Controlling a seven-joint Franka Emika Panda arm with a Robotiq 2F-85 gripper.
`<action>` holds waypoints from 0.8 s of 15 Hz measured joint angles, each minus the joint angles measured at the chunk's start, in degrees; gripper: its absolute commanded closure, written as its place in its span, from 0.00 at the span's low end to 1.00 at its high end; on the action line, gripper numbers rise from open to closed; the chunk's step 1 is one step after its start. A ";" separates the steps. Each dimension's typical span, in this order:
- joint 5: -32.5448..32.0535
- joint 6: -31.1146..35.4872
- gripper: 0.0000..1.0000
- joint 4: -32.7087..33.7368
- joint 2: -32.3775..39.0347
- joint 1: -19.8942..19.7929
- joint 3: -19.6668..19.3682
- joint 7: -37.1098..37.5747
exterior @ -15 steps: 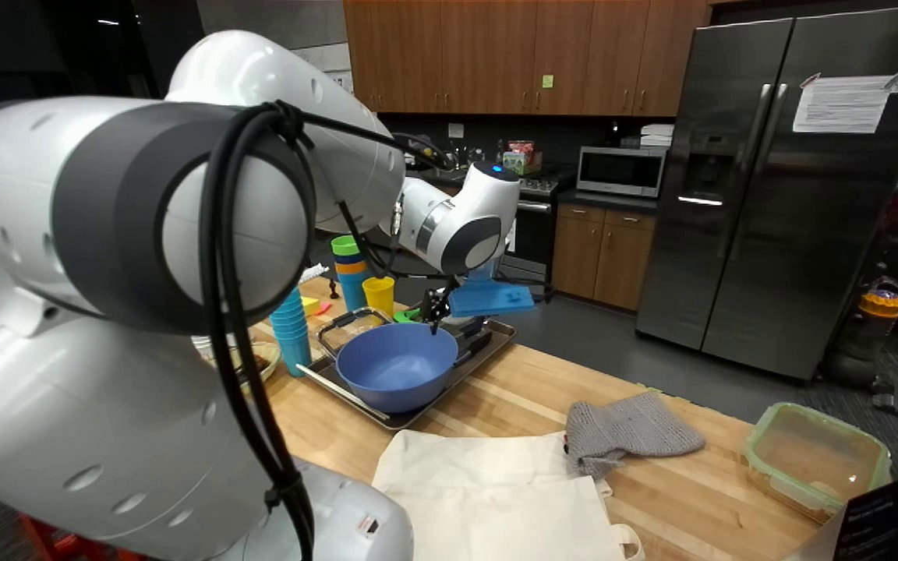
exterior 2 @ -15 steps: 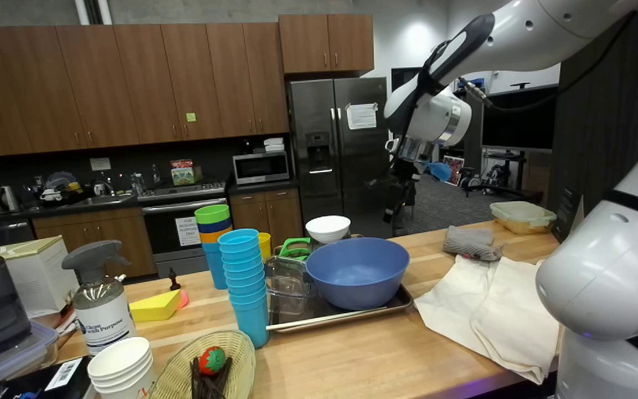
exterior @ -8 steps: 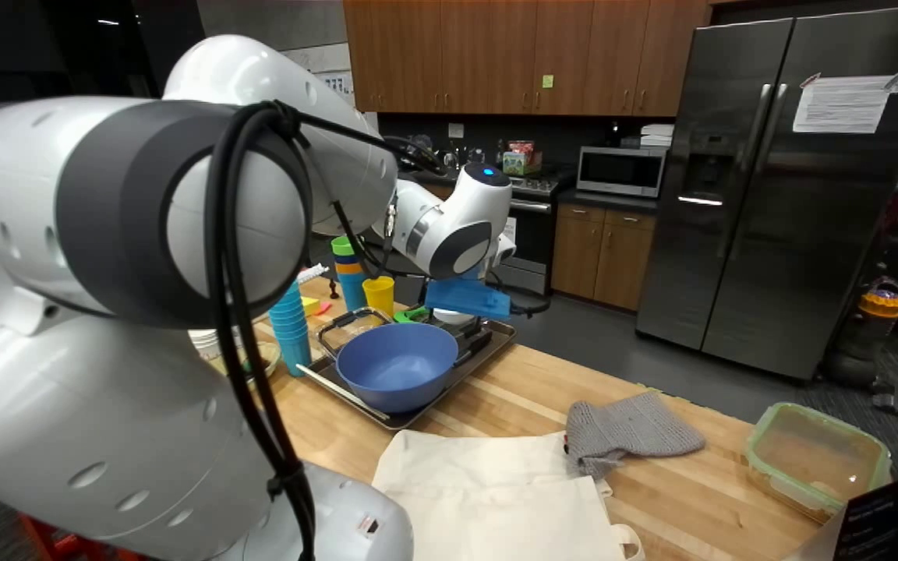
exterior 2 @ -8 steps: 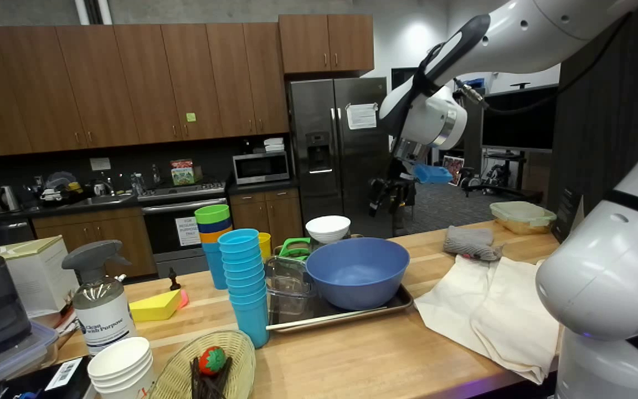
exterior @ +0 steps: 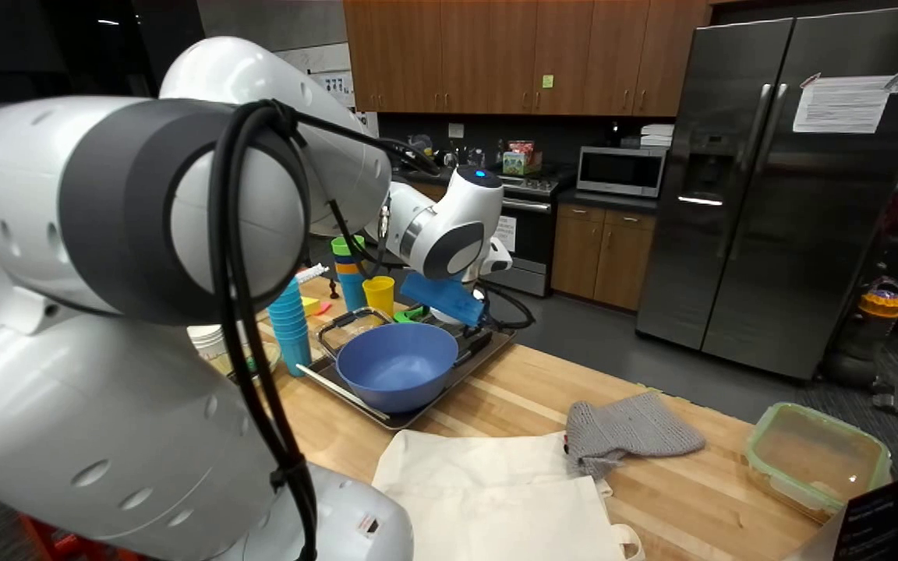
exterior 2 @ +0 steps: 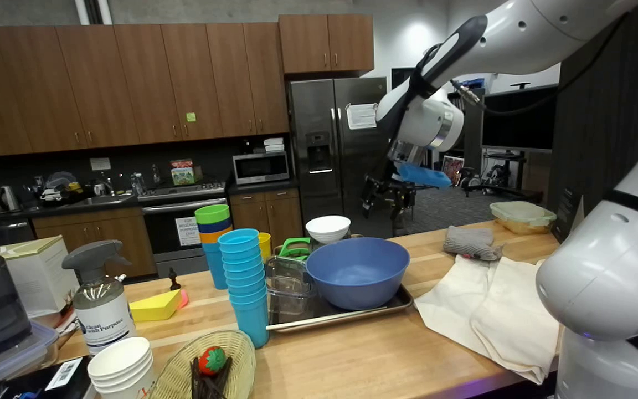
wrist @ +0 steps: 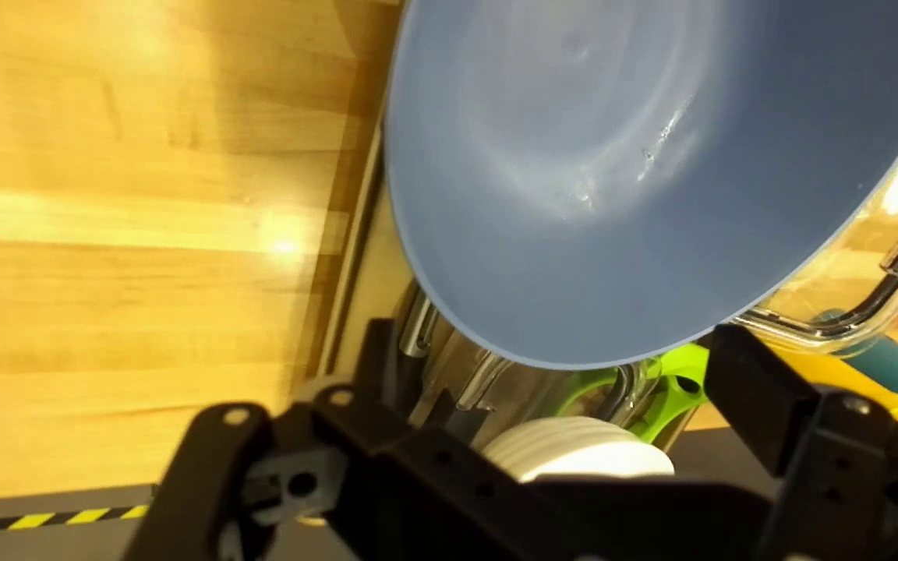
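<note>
Wide blue bowl (exterior 2: 358, 277) is sitting upright on a dark tray (exterior 2: 399, 299), its smooth interior catching pale glare and small bright glints. Gripper (wrist: 552, 343) is hovering near the rim, fingers (wrist: 761, 393) standing apart.

Free room lies over the tabletop (wrist: 121, 312) at left of the wrist view; the blue bowl (wrist: 597, 234) blocks the upper right, white bowls (wrist: 581, 449) and a green object (wrist: 687, 361) crowd the lower middle

There are one blue bowl (exterior 2: 358, 288), three cup stacks (exterior 2: 246, 280), one spray bottle (exterior 2: 100, 307) and one basket (exterior 2: 243, 354).
</note>
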 measured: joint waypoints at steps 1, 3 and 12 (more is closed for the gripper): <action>0.00 -0.60 0.00 0.00 0.00 -0.02 0.09 1.91; 0.00 -1.38 0.00 0.02 0.00 -0.06 0.37 5.82; 0.28 -1.92 0.00 0.21 -0.01 -1.84 3.08 20.21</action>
